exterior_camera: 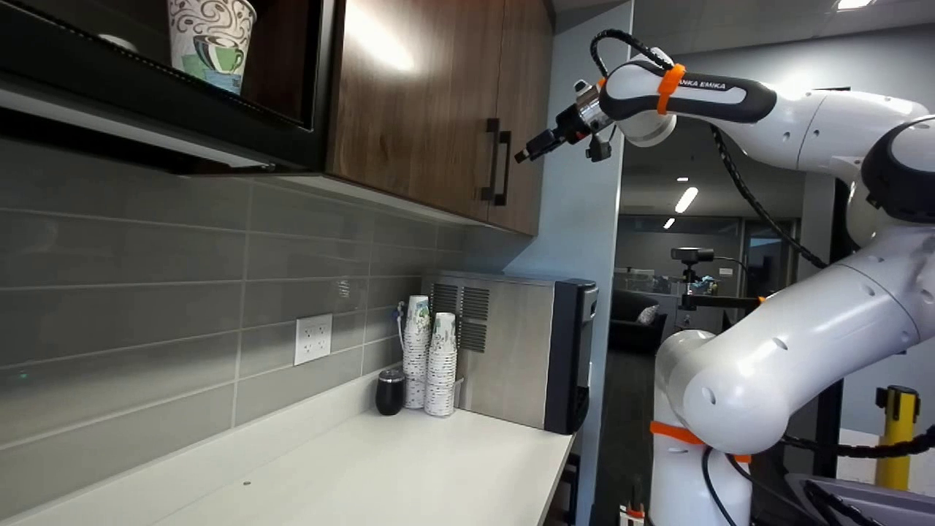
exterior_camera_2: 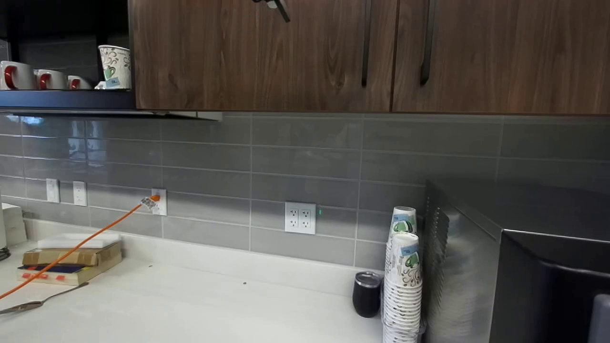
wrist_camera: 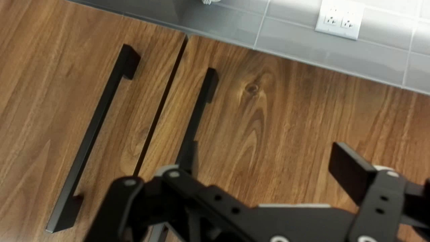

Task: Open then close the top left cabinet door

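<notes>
The top left cabinet door, a flat walnut-brown panel, is closed in both exterior views [exterior_camera: 416, 95] [exterior_camera_2: 248, 57]. It fills the right side of the wrist view [wrist_camera: 285, 117], which stands upside down. Its black vertical bar handle [exterior_camera: 491, 161] also shows in an exterior view [exterior_camera_2: 366, 45] and in the wrist view [wrist_camera: 198, 112]. My gripper [wrist_camera: 263, 154] is open and empty, facing the door. One finger overlaps the handle in the wrist view and hides part of it. In an exterior view the gripper [exterior_camera: 521, 155] appears apart from the handles; its tip [exterior_camera_2: 280, 8] shows at the top edge elsewhere.
The neighbouring right door [exterior_camera_2: 505, 57] is closed, with its own black handle [exterior_camera_2: 428, 43] close by. An open black-framed compartment [exterior_camera_2: 66, 99] with cups adjoins the left door. Below are a counter [exterior_camera_2: 214, 305], stacked paper cups [exterior_camera_2: 402, 286], a black tumbler [exterior_camera_2: 367, 295] and a steel machine [exterior_camera: 504, 343].
</notes>
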